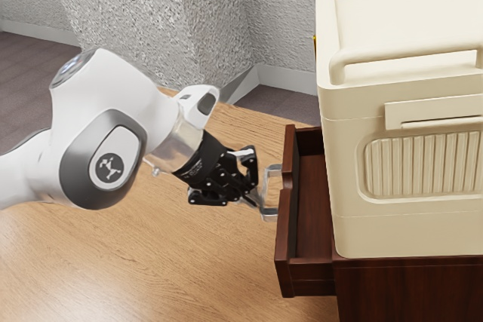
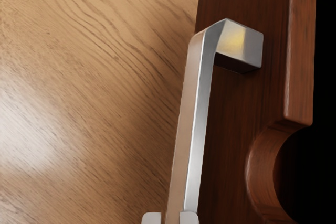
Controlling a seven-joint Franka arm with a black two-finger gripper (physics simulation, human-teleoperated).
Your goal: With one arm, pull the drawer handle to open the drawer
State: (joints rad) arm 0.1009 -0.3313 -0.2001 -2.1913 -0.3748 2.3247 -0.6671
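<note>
Case atop dark cabinet, drawer standing open, claw clamped on metal handle, wall beyond

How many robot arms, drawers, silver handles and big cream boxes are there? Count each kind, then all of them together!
Robot arm: 1
Drawer: 1
Silver handle: 1
Big cream box: 1
Total: 4
</note>
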